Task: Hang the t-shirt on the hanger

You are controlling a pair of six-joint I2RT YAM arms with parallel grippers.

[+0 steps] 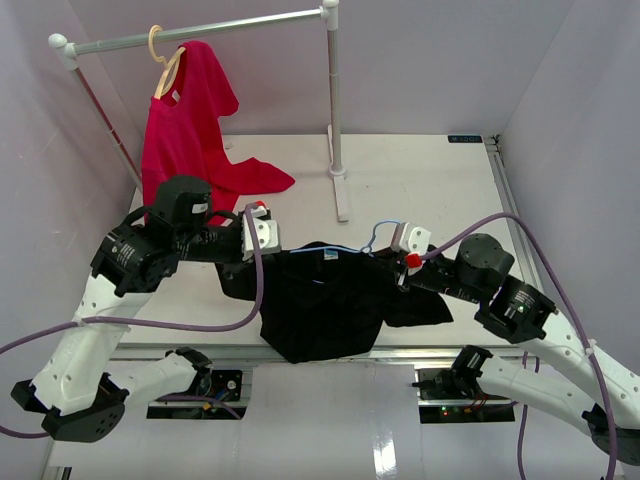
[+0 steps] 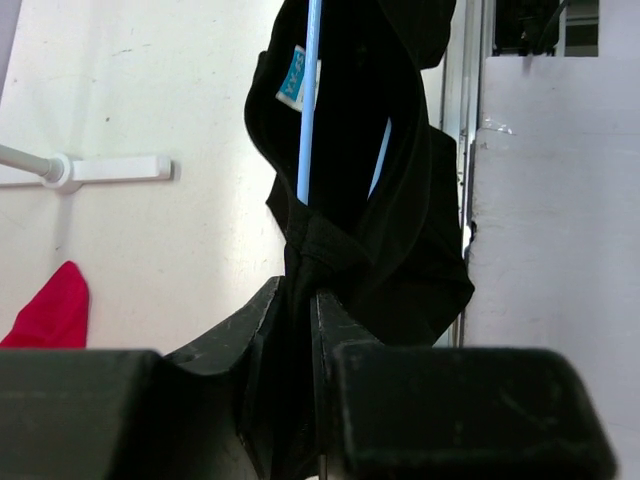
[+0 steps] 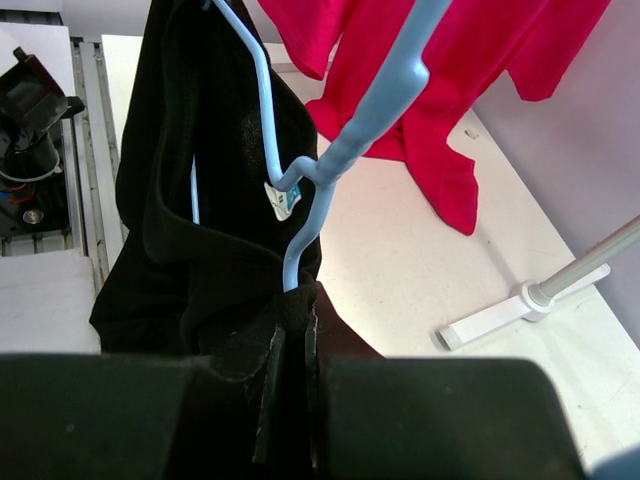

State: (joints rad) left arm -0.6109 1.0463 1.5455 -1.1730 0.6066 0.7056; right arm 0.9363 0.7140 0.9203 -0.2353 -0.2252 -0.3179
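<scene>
Hanging limp between the arms above the table's (image 1: 440, 190) near edge, the t-shirt (image 1: 325, 300) drapes the hanger (image 3: 370, 110). The left gripper (image 2: 298, 302) pinches its cloth; the right gripper (image 3: 295, 330) clamps cloth, perhaps the wire too. Soft and slippery: hold it by the shoulder seams.

Red shirt (image 1: 185, 130) on tan hanger (image 1: 172, 62), hung from white rail (image 1: 200, 32), white table (image 1: 440, 190)

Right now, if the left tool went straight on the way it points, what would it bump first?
The black t-shirt. The left tool is pinching a fold of it, and more cloth hangs straight ahead. The light-blue wire hanger runs through that cloth, so it probably comes next, though depth is unclear.
</scene>
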